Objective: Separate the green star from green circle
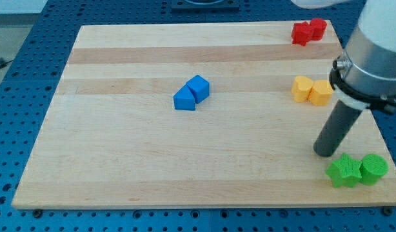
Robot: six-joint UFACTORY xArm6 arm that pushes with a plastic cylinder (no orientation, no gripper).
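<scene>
camera view: my tip point(325, 153) (a bare rod, no pincer, holding nothing) sits just up-left of the green star point(344, 171), which touches the green circle point(373, 168) at the counter's point(153, 161) bottom-right corner.

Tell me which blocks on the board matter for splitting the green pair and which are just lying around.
In the job: green star, green circle touching it, my tip just above-left of the star.
Lying about: two blue blocks, two yellow blocks, two red blocks.

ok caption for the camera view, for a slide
My tip sits just above-left of the touching green star and green circle at the board's bottom-right corner.
</scene>
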